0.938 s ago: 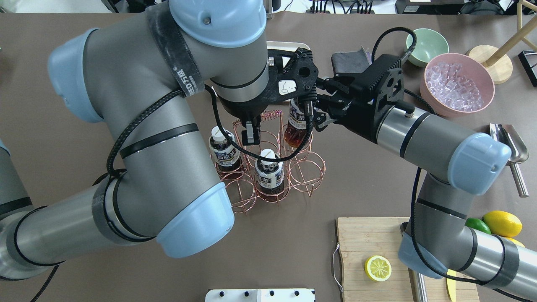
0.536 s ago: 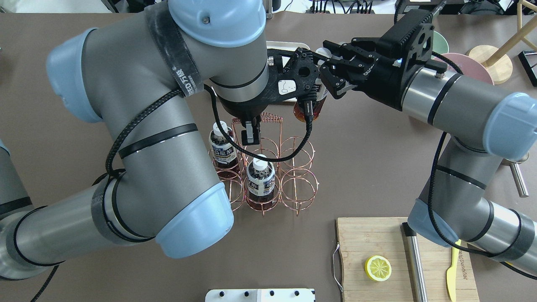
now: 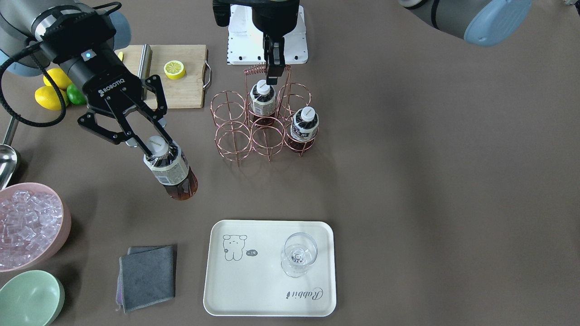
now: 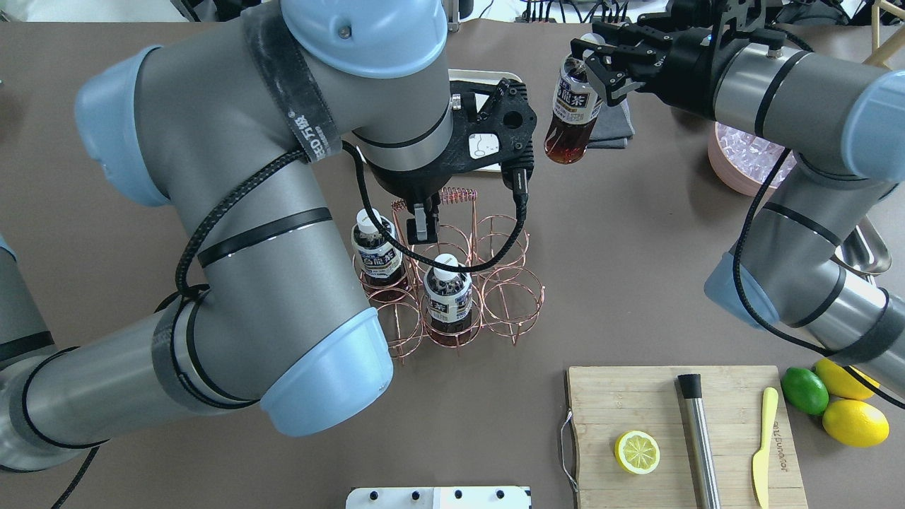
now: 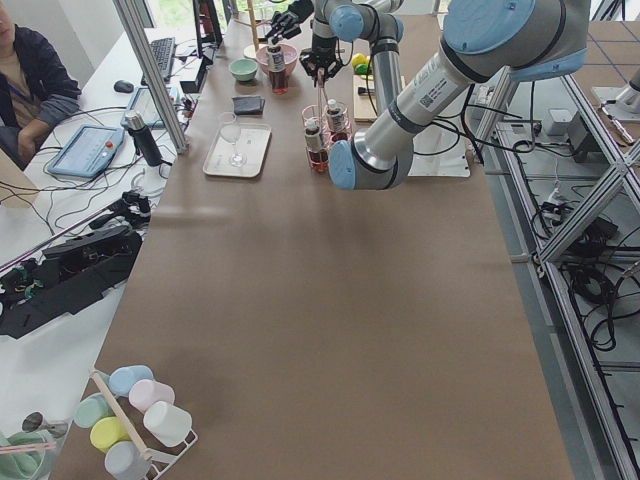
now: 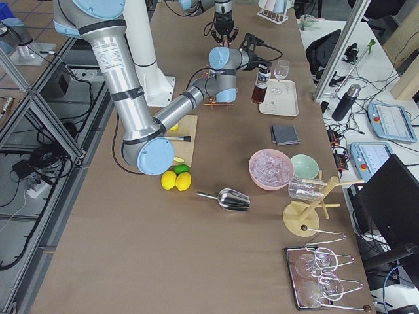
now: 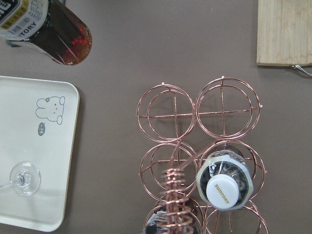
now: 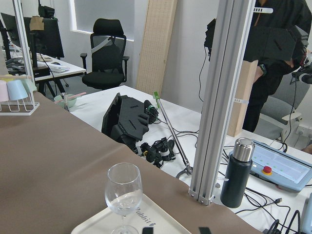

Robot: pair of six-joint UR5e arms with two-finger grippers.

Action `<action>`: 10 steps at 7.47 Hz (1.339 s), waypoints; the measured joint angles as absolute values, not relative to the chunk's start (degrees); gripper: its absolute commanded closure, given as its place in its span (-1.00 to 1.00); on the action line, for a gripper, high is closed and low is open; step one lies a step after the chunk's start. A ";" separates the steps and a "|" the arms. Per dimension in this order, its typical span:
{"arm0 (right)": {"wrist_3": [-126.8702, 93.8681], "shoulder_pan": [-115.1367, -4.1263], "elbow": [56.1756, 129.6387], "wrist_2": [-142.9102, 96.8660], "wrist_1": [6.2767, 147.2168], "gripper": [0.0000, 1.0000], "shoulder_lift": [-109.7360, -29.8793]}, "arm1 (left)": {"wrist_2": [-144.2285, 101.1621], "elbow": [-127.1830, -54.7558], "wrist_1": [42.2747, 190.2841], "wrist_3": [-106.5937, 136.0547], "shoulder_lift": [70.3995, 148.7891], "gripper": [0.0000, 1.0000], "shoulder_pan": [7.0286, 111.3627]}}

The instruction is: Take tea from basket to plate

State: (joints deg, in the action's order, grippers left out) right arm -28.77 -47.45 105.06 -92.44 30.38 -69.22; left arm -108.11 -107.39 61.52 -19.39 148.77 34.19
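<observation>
My right gripper [image 3: 156, 146] is shut on the neck of a tea bottle [image 3: 171, 171] and holds it tilted in the air, left of the basket [image 3: 250, 136] in the front view. The bottle also shows in the overhead view [image 4: 571, 116] and the left wrist view [image 7: 53, 29]. Two more tea bottles [image 4: 375, 247] [image 4: 447, 290] stand in the basket's rings. My left gripper [image 4: 422, 225] is shut on the basket's coiled handle [image 4: 452, 196]. The cream plate [image 3: 253, 290] lies past the basket, with a stemmed glass [image 3: 297, 253] on it.
A grey cloth [image 3: 147, 276], a pink bowl of ice [image 3: 27, 226] and a mint bowl [image 3: 27, 296] lie beside the plate. A cutting board [image 4: 636, 403] holds a lemon slice, a steel rod and a yellow knife. Lemons and a lime [image 4: 803, 389] lie by it.
My right gripper has lifted the tea bottle out of the basket's far right ring and carried it away toward the far side. The basket has shifted slightly.
</observation>
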 measured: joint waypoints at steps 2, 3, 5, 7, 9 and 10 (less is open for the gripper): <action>-29.55 -48.45 97.56 -92.62 25.94 1.00 -66.19 | -108.15 -107.52 61.51 -19.63 148.78 1.00 34.37; -30.30 -48.55 93.37 -92.26 25.04 1.00 -63.36 | -108.18 -107.69 61.46 -19.88 148.80 1.00 34.75; -32.86 -48.04 84.42 -89.12 24.41 1.00 -56.39 | -108.41 -108.45 60.88 -21.88 148.87 1.00 37.02; -33.95 -46.88 76.98 -86.17 23.39 1.00 -51.42 | -109.99 -109.67 58.29 -26.12 148.90 1.00 41.34; -34.85 -44.51 71.83 -81.94 20.90 1.00 -48.68 | -113.40 -110.05 55.44 -31.94 148.61 1.00 47.70; -34.99 -43.09 70.51 -79.65 20.42 1.00 -48.12 | -115.06 -110.09 54.23 -35.59 147.58 1.00 51.13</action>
State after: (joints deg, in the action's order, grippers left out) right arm -34.99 -43.09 70.51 -79.65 20.42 -48.12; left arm -115.06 -110.09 54.23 -35.59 147.58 51.13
